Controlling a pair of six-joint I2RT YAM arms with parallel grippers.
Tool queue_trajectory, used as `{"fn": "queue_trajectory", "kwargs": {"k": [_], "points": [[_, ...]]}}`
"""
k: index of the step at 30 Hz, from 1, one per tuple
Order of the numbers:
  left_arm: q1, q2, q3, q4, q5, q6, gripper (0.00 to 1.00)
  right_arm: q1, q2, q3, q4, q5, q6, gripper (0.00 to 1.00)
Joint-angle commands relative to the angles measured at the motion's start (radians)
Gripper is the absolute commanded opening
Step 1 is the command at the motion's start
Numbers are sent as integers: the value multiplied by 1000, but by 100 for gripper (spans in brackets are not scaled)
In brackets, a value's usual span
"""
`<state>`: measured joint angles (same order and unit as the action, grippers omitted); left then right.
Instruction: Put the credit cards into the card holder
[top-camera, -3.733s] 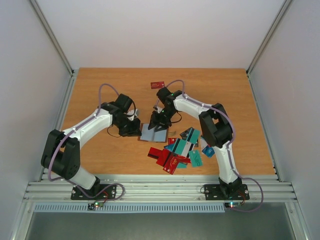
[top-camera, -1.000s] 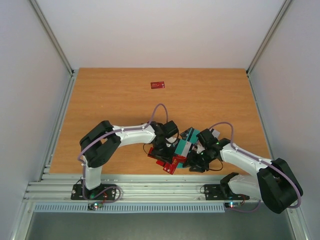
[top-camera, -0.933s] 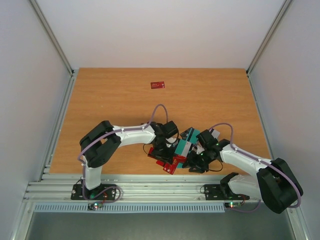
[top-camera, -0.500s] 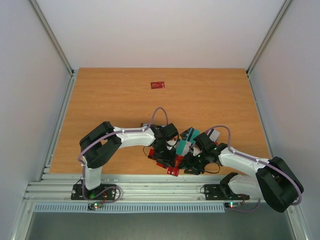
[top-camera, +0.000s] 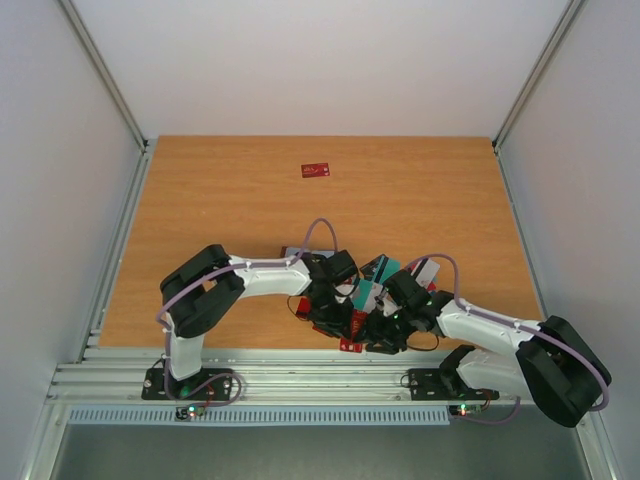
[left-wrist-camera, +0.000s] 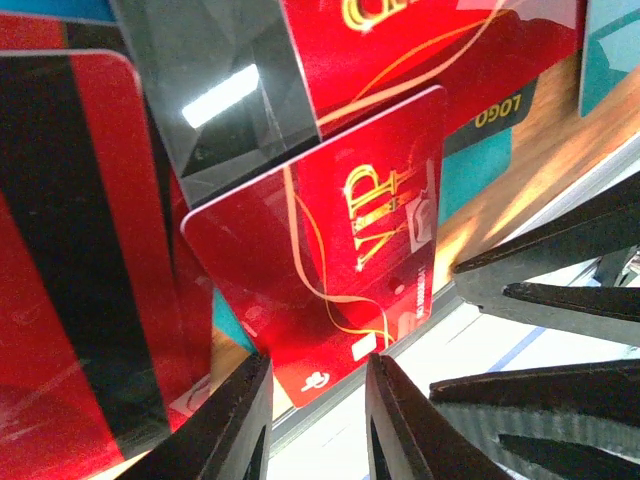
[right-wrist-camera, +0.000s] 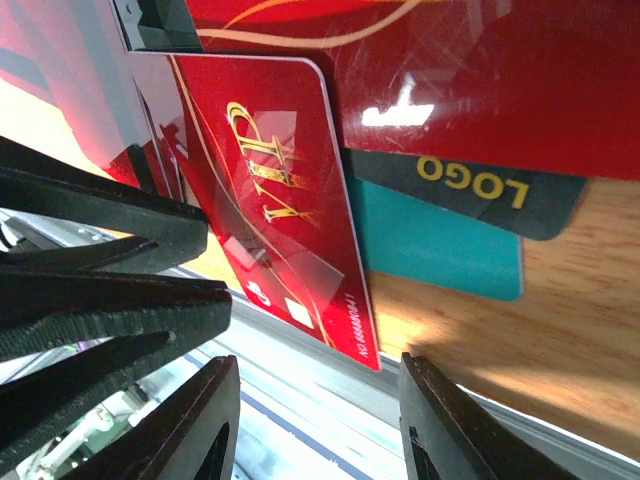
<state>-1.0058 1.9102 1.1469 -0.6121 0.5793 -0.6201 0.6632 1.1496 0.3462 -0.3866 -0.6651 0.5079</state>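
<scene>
The credit cards (top-camera: 372, 290) lie in a heap of red, teal and white near the table's front edge. A red VIP card (left-wrist-camera: 340, 260) juts over that edge (top-camera: 352, 345). My left gripper (left-wrist-camera: 315, 430) is open, its fingers straddling this card's near corner. My right gripper (right-wrist-camera: 320, 430) is open too, facing the same card (right-wrist-camera: 290, 230) from the other side, its tips just short of the card's edge. In the top view the two grippers, left (top-camera: 345, 322) and right (top-camera: 376, 334), nearly meet over the card. A sliver of the card holder (top-camera: 293, 251) shows behind the left arm.
One red card (top-camera: 316, 170) lies alone at the far middle of the table. A teal card (right-wrist-camera: 440, 250) and a dark LOGO card (right-wrist-camera: 480, 190) lie under the red ones. The metal rail (top-camera: 300, 372) runs just beyond the table's front edge.
Both grippers have crept to the right and toward the front edge. The red VIP card has slid forward to overhang the edge. The left jaws have opened partway.
</scene>
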Motion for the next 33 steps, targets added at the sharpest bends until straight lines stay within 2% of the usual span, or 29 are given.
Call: {"fn": "queue_trajectory", "kwargs": {"k": [1, 4, 9, 14, 20, 28, 33], "points": [[-20, 21, -4, 42, 31, -9, 28, 13, -3, -38, -4, 33, 33, 46], [-22, 26, -3, 39, 32, -5, 28, 17, -7, -39, -10, 32, 45, 46], [-22, 29, 2, 23, 25, 6, 27, 44, -76, -10, -153, 83, 29, 46], [-22, -23, 52, -51, -54, 31, 28, 45, -133, 10, -251, 98, -1, 46], [-14, -24, 160, -132, -214, 52, 29, 45, -155, -15, -194, 108, 29, 46], [-13, 79, 263, -200, -295, 75, 32, 45, -127, -38, -121, 101, 53, 46], [-13, 124, 261, -184, -272, 100, 33, 44, -117, -43, -104, 95, 58, 46]]}}
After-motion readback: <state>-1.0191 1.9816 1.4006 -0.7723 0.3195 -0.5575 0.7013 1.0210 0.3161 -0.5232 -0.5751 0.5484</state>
